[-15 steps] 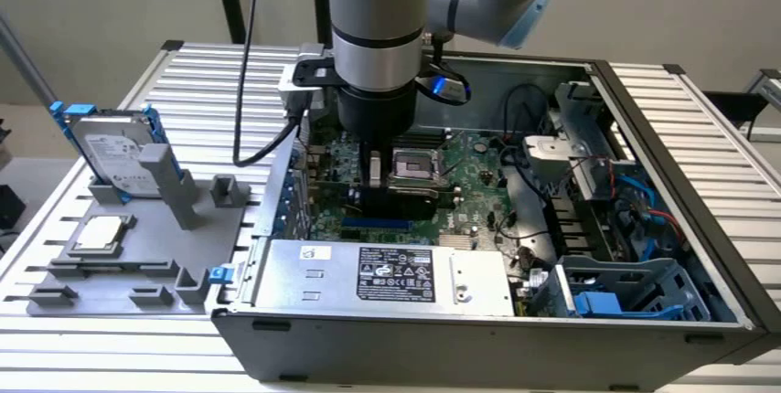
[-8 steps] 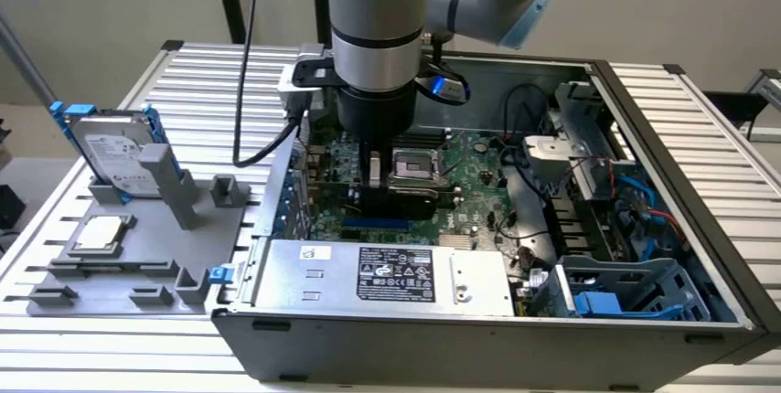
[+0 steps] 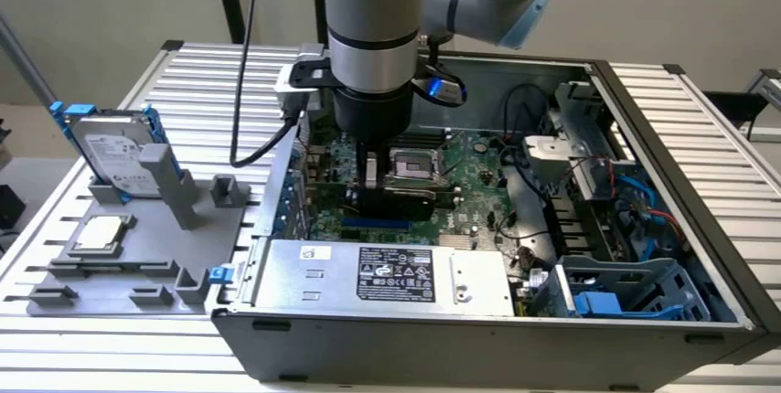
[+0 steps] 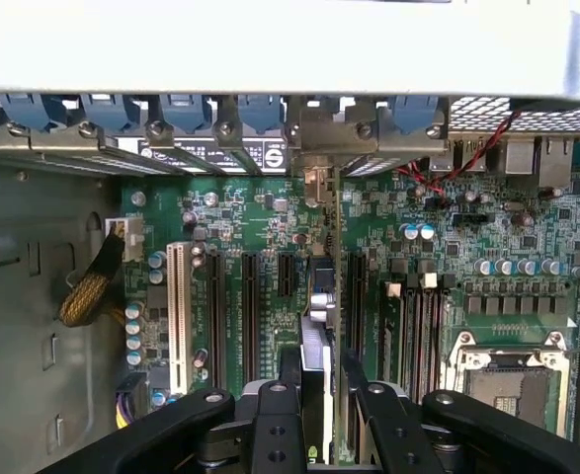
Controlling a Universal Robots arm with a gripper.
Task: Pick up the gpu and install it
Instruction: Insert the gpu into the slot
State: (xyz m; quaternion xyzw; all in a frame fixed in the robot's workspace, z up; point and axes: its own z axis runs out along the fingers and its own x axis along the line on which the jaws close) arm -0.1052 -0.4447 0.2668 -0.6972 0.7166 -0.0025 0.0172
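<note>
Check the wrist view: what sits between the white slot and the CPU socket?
The gpu, edge-on and clamped in the gripper, stands among black slots between the white slot and CPU socket.

This is a robotics lab or test workshop set up for computer assembly. An open desktop computer case (image 3: 488, 320) lies on a workbench of ribbed aluminium profiles (image 3: 708, 128), its green motherboard (image 4: 260, 227) exposed. At the left of the exterior view a grey moulded fixture tray (image 3: 134, 265) holds parts upright, among them a hard drive (image 3: 116, 151). An industrial robot arm (image 3: 372, 37) reaches down from the top centre, before a plain beige wall (image 3: 110, 0).
</note>
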